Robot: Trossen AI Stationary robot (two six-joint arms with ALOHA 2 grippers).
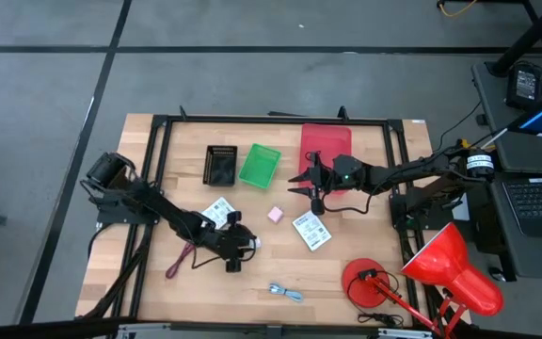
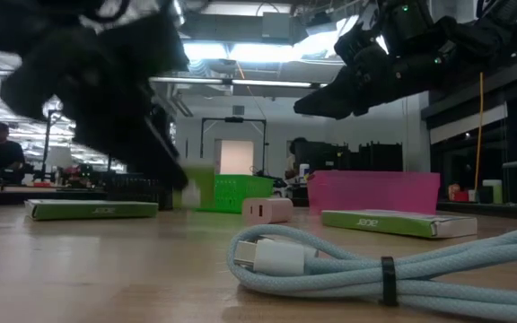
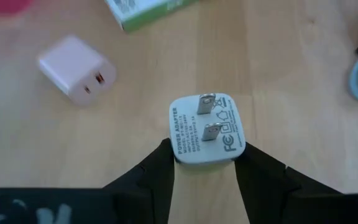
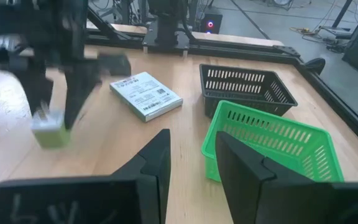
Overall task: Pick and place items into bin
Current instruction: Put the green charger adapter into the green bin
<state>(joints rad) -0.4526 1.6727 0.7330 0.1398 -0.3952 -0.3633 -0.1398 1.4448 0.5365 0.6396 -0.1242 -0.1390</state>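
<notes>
My left gripper is near the table's middle front, shut on a pale cube-shaped power adapter. My right gripper is open and hovers above the table near the bins, touching nothing. A pink cube lies flat between two white printed packets. A red cord lies to the left of the left gripper. A blue-white cable lies coiled by the near edge. Three bins stand at the far side: black, green and pink-red. My left gripper pinches the adapter's body between its two fingers, one on each opposite side face. The end with the two metal prongs faces back toward my left wrist camera. In the low view the adapter shows lifted clear of the table.
A red desk lamp stands at the table's near right corner, its base on the wood. A black frame rail runs round the work area. People and desks show in the room beyond the far edge.
</notes>
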